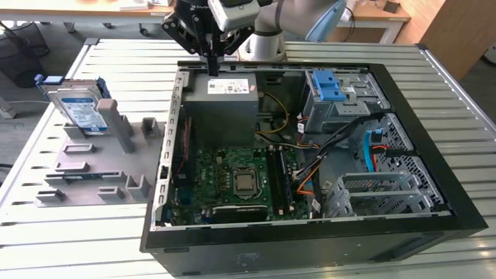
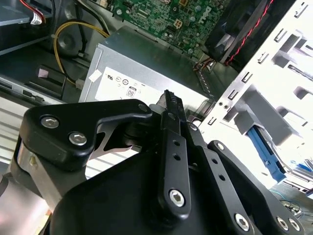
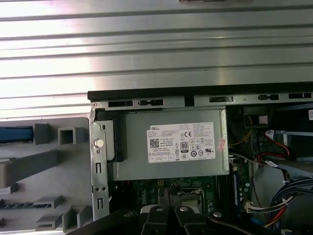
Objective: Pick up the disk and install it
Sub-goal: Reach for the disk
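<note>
Disk (image 1: 82,110), silver with blue label, stands upright in the grey holder (image 1: 87,170) at the exterior view's left. Ribbed metal table (image 1: 124,53) carries the open black case (image 1: 310,235). Gripper (image 1: 211,70), closed and empty, hangs over the grey supply box (image 1: 225,113).

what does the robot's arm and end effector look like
The arm has rounded light grey segments with a pale blue joint cap. The end effector is matt black, built from flat linkage bars pinned with silver screw heads, and it narrows to a slim tip.
</note>
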`<state>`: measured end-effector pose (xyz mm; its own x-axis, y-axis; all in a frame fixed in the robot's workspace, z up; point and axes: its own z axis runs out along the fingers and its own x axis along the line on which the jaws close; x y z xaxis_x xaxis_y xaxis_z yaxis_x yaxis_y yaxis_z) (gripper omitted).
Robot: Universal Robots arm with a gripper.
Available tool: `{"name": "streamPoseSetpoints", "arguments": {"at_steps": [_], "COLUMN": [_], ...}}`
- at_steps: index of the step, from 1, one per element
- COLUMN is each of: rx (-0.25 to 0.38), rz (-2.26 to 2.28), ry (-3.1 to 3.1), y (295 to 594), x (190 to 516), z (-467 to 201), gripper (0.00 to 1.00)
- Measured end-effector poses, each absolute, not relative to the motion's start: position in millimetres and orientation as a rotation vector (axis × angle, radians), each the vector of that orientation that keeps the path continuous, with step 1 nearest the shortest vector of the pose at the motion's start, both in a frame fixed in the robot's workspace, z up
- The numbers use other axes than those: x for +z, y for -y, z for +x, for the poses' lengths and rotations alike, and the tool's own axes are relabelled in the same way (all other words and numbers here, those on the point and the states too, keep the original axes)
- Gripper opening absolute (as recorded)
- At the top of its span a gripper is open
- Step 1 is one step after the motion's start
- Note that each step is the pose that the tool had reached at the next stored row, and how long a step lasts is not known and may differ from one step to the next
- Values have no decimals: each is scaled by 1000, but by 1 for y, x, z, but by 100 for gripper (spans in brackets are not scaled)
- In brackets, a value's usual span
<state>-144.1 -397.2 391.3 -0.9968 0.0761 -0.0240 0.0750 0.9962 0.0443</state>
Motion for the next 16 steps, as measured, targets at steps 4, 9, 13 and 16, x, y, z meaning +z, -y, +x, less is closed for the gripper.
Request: {"name": "streamPoseSetpoints", "arguments": {"at_steps": [4, 9, 13, 16], "rx": [68, 68, 68, 68], "rz": [118, 118, 118, 118], "ry": [-3113, -3113, -3113, -3113], "y": [397, 396, 396, 395], "x": [391, 390, 390, 390], "z": [-148, -153, -157, -160], "gripper": [11, 11, 11, 11]}}
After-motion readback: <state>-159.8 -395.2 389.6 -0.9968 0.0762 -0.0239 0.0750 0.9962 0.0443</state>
